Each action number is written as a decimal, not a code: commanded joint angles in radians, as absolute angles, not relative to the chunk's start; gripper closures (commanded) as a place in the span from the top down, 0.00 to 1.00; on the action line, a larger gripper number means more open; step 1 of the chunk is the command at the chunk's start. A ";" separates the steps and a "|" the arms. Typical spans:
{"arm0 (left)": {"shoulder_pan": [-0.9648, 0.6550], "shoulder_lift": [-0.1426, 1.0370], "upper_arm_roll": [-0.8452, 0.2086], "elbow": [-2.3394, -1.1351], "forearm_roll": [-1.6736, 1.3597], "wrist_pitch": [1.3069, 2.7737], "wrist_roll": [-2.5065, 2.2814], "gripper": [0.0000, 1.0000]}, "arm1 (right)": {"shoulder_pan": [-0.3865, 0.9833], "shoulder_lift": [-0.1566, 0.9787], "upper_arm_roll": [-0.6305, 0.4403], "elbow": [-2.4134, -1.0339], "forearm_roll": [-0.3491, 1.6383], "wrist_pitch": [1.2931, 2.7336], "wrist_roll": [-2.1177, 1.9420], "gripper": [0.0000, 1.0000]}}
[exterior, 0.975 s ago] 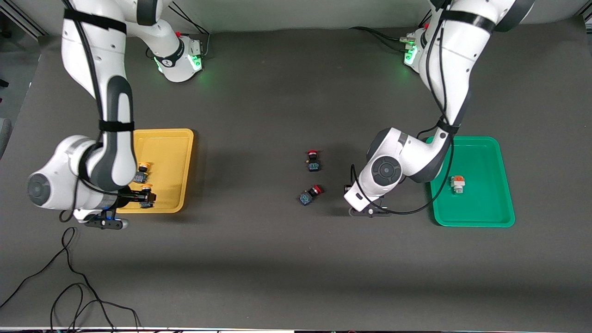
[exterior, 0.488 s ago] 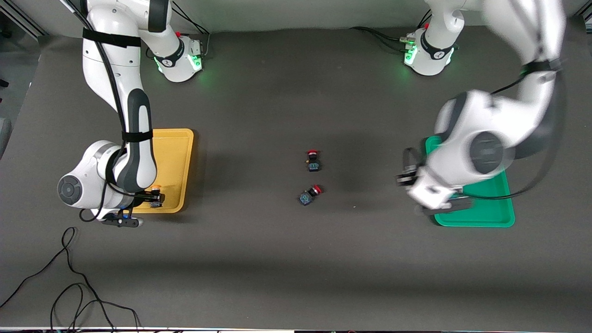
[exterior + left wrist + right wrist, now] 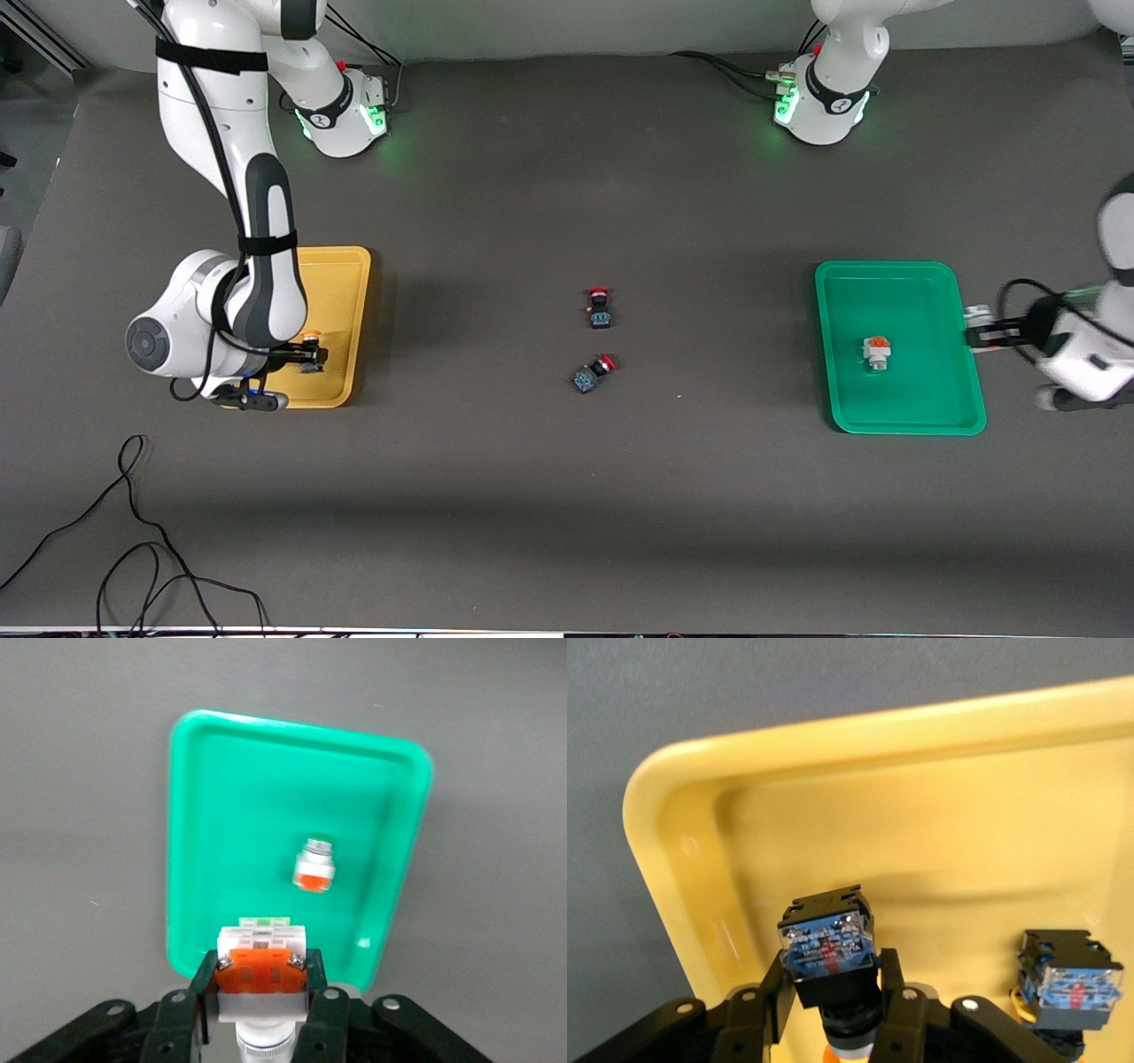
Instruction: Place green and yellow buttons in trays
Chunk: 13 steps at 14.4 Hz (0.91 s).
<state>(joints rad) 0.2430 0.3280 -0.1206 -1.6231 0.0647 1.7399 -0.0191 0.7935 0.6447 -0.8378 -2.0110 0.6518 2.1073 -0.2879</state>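
Between the right gripper's (image 3: pixel 833 992) fingers sits 1 yellow-capped button (image 3: pixel 828 943), clamped by its black-and-blue body, over the yellow tray (image 3: pixel 341 266). Just beside that gripper, a second yellow-capped button (image 3: pixel 1069 985) lies in the tray. At the table's other end, the left gripper (image 3: pixel 263 997) clasps 1 white-bodied button (image 3: pixel 261 970) above the green tray's (image 3: pixel 921 416) rim; another white-bodied button (image 3: pixel 876 353) rests inside. 2 red-capped buttons (image 3: pixel 600 307) lie mid-table.

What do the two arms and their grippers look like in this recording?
Both arms are glossy white with dark grey joint sections. The right arm carries black straps and a black cable along its links. Green lights glow at both bases. The right gripper and the left gripper have black fingers on white bodies with silver screws.
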 commanded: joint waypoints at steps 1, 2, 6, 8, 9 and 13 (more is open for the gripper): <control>0.268 0.333 -0.133 -1.788 0.112 1.943 0.011 0.24 | 0.870 0.611 -0.862 -2.077 0.673 2.178 -0.256 0.51; 0.273 0.345 -0.133 -1.854 0.133 2.024 0.011 0.25 | 0.873 0.607 -0.865 -2.074 0.673 2.178 -0.230 1.00; 0.310 0.400 -0.132 -2.005 0.149 2.233 0.012 0.27 | 0.876 0.571 -0.900 -2.036 0.658 2.119 -0.222 1.00; 0.311 0.455 -0.132 -2.005 0.155 2.291 0.011 0.28 | 0.877 0.565 -0.958 -1.939 0.602 1.992 -0.224 1.00; 0.313 0.472 -0.132 -2.005 0.155 2.310 0.008 0.31 | 0.877 0.552 -0.997 -1.886 0.588 1.920 -0.233 1.00; 0.319 0.448 -0.133 -1.979 0.158 2.238 0.020 1.00 | 0.877 0.537 -1.089 -1.674 0.525 1.712 -0.232 1.00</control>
